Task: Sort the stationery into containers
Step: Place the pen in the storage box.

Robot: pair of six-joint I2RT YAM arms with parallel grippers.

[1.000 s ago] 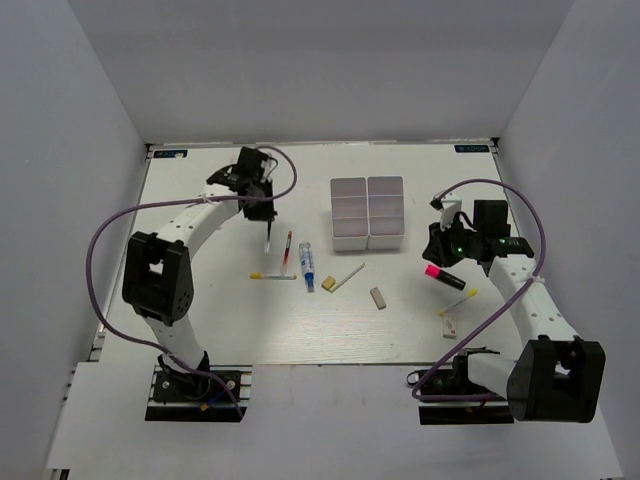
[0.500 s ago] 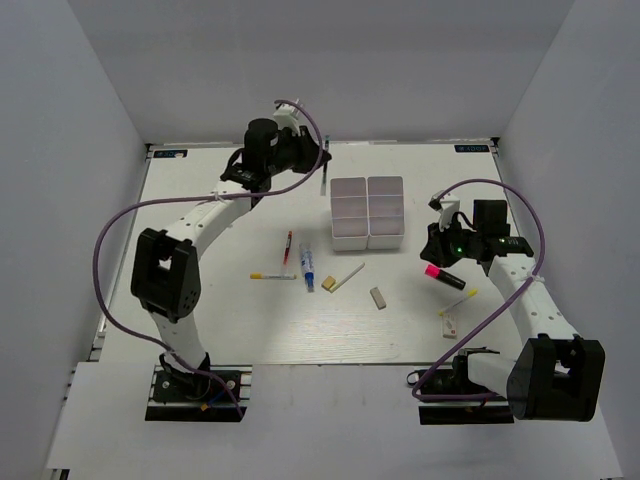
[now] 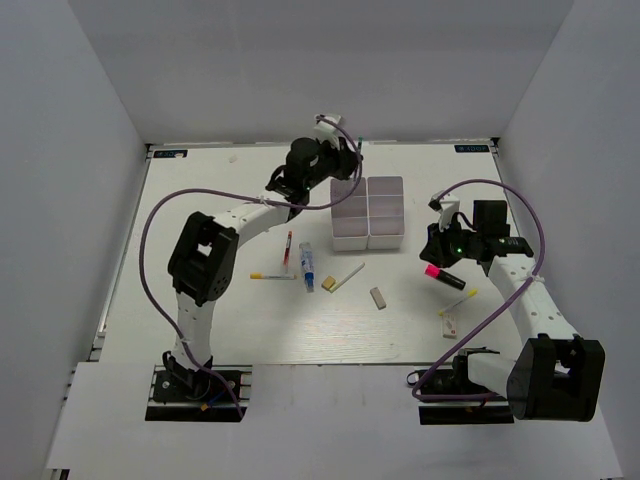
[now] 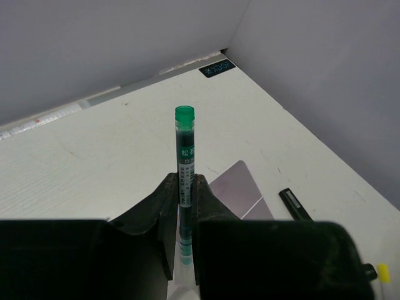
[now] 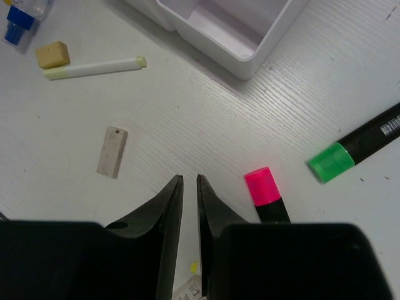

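Observation:
My left gripper (image 3: 338, 165) (image 4: 184, 181) is shut on a thin green pen (image 4: 184, 150) and holds it above the back left corner of the white six-compartment tray (image 3: 368, 212) (image 4: 240, 187). My right gripper (image 3: 440, 247) (image 5: 187, 184) is shut and empty, low over the table right of the tray. A pink highlighter with a black body (image 3: 440, 273) (image 5: 265, 190) lies just right of its fingers. A green-capped black marker (image 5: 356, 147) lies further right.
In front of the tray lie a red pen (image 3: 288, 247), a blue-white tube (image 3: 307, 266), two white sticks (image 3: 272, 276) (image 3: 348, 275), a tan eraser (image 3: 328, 284) (image 5: 52, 54) and a grey eraser (image 3: 378, 297) (image 5: 112, 151). A yellow-tipped stick (image 3: 458, 301) lies near the right arm.
My left arm has swung right and back from the table's left side to the tray's back left corner, carrying the green pen. The right arm has not moved.

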